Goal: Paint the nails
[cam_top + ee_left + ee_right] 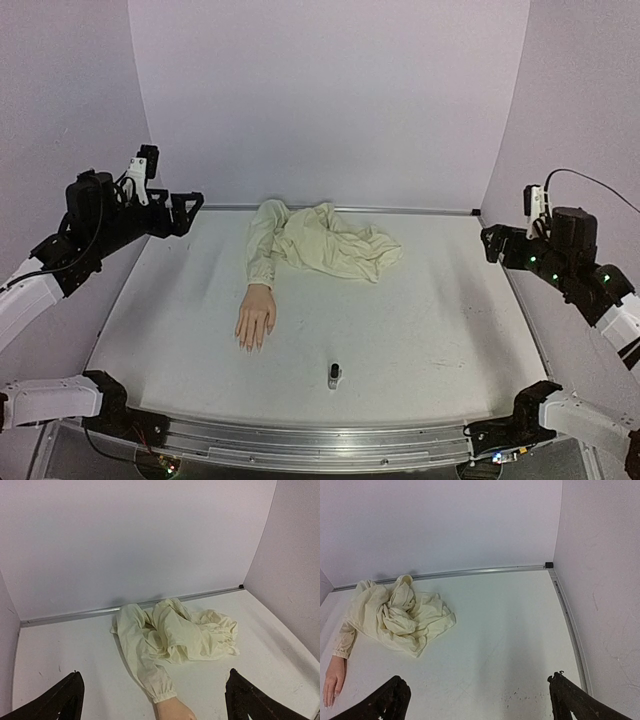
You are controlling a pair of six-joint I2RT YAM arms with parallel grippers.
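Note:
A pale peach mannequin hand (256, 318) lies palm down on the white table, fingers toward the near edge. Its nails (250, 345) are too small to make out. A crumpled cream sleeve (320, 242) trails back from the wrist. A small dark polish bottle (334, 375) stands upright to the hand's near right. My left gripper (187, 208) hovers high at the far left, open and holding nothing. My right gripper (491, 243) hovers high at the right, open too. The left wrist view shows the sleeve (170, 635) and the hand's wrist (172, 711). The right wrist view shows the hand (332, 682) at its left edge.
Purple walls close the table on three sides, with a metal rail (340, 209) along the back. A metal bar (310, 440) runs along the near edge between the arm bases. Faint dark specks (520, 696) mark the table on the right.

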